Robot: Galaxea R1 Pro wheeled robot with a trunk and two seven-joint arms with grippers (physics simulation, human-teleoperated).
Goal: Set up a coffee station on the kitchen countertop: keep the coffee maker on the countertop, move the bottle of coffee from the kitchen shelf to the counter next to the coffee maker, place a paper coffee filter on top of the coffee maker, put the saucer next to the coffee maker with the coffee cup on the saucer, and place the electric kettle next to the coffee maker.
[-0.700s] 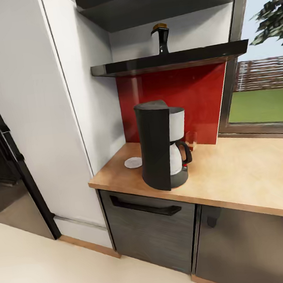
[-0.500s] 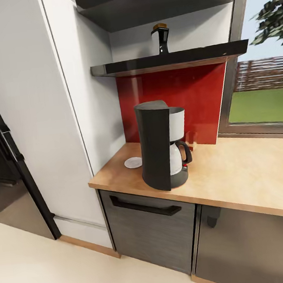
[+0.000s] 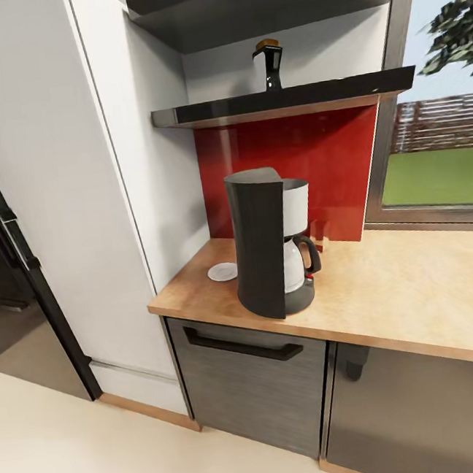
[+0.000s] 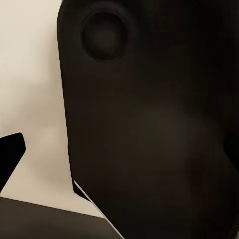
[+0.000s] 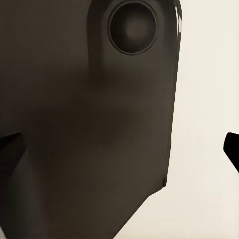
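At the far left of the head view a dark fridge point(image 3: 6, 277) is seen, with a white cabinet point(image 3: 75, 174) beside it. Toward the centre, the wooden counter point(image 3: 420, 296) begins, and a small white saucer point(image 3: 223, 271) lies on it near the back corner, just left of the coffee maker point(image 3: 270, 240). The coffee maker stands upright in the middle of the frame, close to the counter's front edge, its glass pot with black handle facing right. Above it, in the upper centre, a dark bottle point(image 3: 269, 64) with a tan cap is seen standing on the black shelf point(image 3: 287, 100), in front of the white wall and above the red backsplash point(image 3: 331, 159). A window point(image 3: 439, 147) is seen at the right.

In each wrist view a dark robot panel is seen close up against a pale floor, with black fingertip edges at the frame sides. How far either pincer is open, and whether anything is held, cannot be told. None of the task's things lie near either pincer in the wrist views.
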